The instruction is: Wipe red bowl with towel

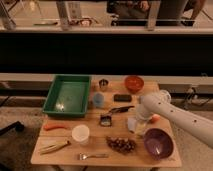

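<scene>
The red bowl [133, 82] is small, round and orange-red, and stands at the back of the wooden table [65, 159], right of centre. The towel [131, 123], a small pale grey-blue cloth, lies at the table's middle right, in front of the bowl. My white arm [172, 116] reaches in from the right. My gripper [138, 126] points down right at the towel, partly covering it. The gripper is well in front of the red bowl and apart from it.
A green tray [67, 95] sits at back left, with a blue cup [98, 100] beside it. A purple bowl [158, 142] is at front right. Grapes [121, 144], a fork [92, 156], a white cup [80, 133], a carrot [54, 126], a banana [55, 146] and dark utensils [120, 109] lie around.
</scene>
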Tool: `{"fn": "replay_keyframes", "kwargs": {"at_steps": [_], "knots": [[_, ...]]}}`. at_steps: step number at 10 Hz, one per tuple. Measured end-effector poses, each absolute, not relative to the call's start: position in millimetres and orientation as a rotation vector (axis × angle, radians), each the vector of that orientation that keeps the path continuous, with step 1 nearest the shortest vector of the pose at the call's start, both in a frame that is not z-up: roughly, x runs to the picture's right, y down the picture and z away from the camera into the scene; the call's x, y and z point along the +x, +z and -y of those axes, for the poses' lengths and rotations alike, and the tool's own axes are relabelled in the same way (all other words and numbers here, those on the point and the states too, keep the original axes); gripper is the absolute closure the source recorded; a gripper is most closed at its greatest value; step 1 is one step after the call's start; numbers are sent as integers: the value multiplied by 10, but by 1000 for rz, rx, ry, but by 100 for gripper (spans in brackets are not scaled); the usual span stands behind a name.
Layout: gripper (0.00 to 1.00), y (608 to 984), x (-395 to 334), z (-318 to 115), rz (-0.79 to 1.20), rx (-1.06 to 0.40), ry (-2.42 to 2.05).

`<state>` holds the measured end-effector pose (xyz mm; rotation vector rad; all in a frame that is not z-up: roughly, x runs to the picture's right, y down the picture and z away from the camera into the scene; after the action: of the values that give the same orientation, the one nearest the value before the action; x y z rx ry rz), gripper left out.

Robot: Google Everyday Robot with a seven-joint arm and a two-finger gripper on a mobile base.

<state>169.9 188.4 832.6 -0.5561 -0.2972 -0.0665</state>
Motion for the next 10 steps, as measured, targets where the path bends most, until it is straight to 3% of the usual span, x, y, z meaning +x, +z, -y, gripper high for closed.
{"fn": "replay_keyframes", "kwargs": {"at_steps": [10], "knots": [[20,8548,1845,-1936,258,-600,-29]]}}
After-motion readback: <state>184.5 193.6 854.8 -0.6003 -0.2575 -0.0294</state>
